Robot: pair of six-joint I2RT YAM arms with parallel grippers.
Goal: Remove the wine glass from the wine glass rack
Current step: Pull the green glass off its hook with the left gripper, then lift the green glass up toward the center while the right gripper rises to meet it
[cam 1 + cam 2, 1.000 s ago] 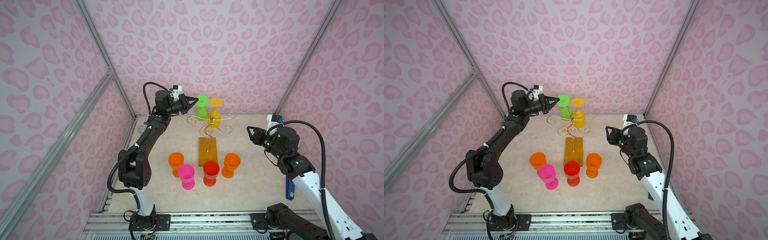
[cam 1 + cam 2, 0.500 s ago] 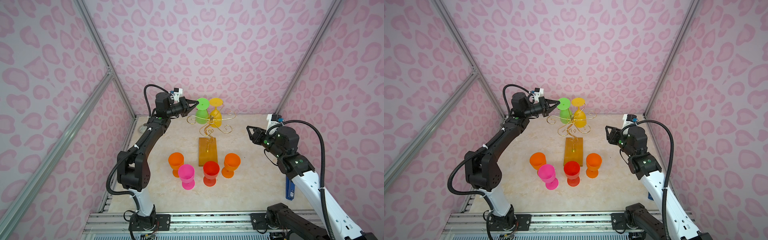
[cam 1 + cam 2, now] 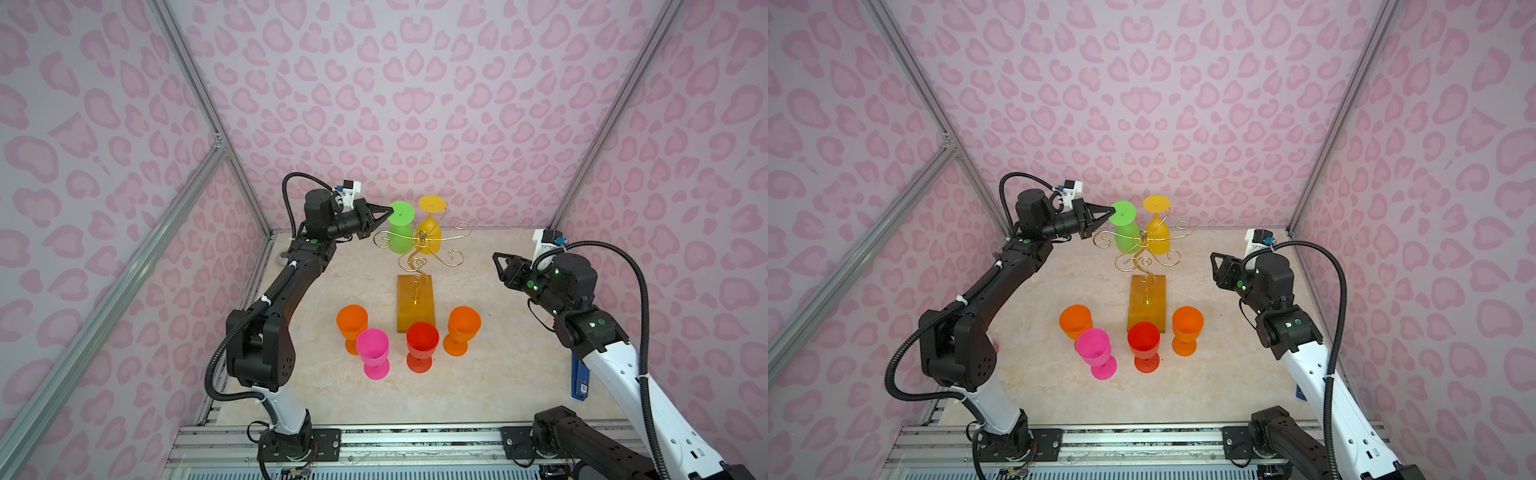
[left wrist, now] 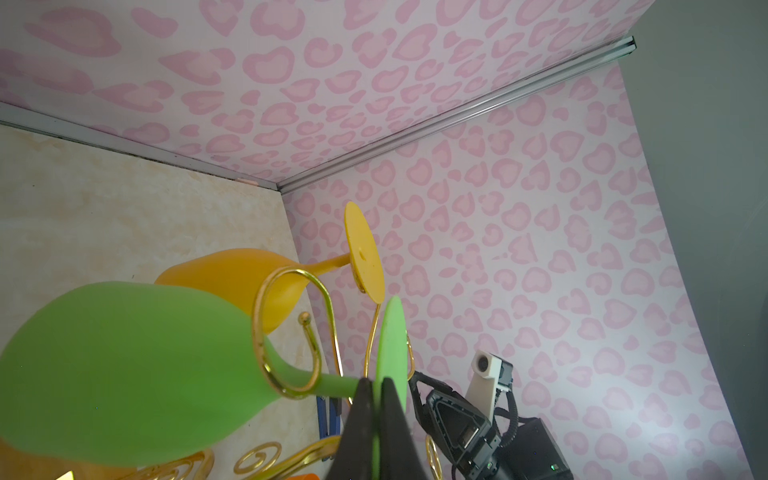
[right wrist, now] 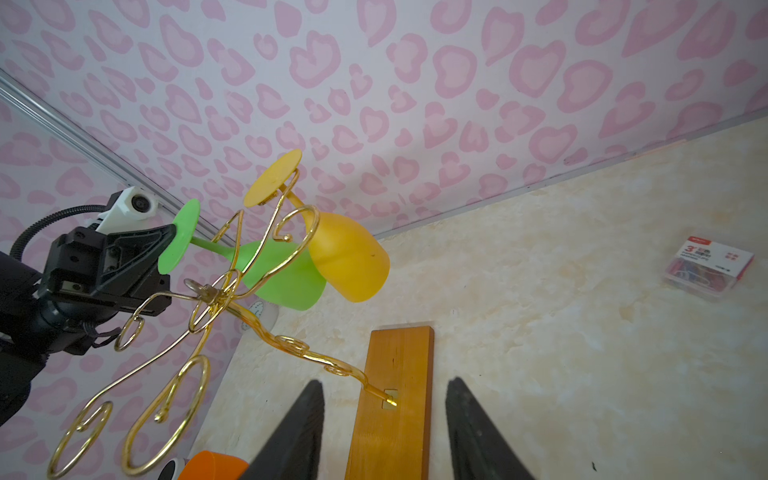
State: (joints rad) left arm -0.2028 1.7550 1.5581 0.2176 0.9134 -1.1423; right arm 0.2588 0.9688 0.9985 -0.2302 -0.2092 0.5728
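In a top view, the green plastic wine glass [image 3: 400, 239] hangs inverted, stem near vertical, foot uppermost, on the gold wire rack with wooden base [image 3: 415, 299] near the back of the desk [image 3: 498, 374]. Left wrist view: the left tool [image 4: 376, 386] is clamped on the rim of its foot. Right wrist view: the right tool [image 5: 384, 415] is partly apart and empty.

I am running a robot test cell, a lab set-up. Pink heart-print walls [image 3: 415, 104] box in the bench [image 3: 478, 395] on three sides, with bare aluminium bars [image 3: 195, 83] running up the corners. The left arm [image 3: 286, 291] and right arm [image 3: 615, 365] stand on a slotted metal rail [image 3: 415, 440] along the bench's near edge, and a ribbed cable hose [image 3: 642, 299] loops off each. The bench top is a marble-look sheet, and the toy-bright plastic glasses [image 3: 422, 338] standing on it look like test props.
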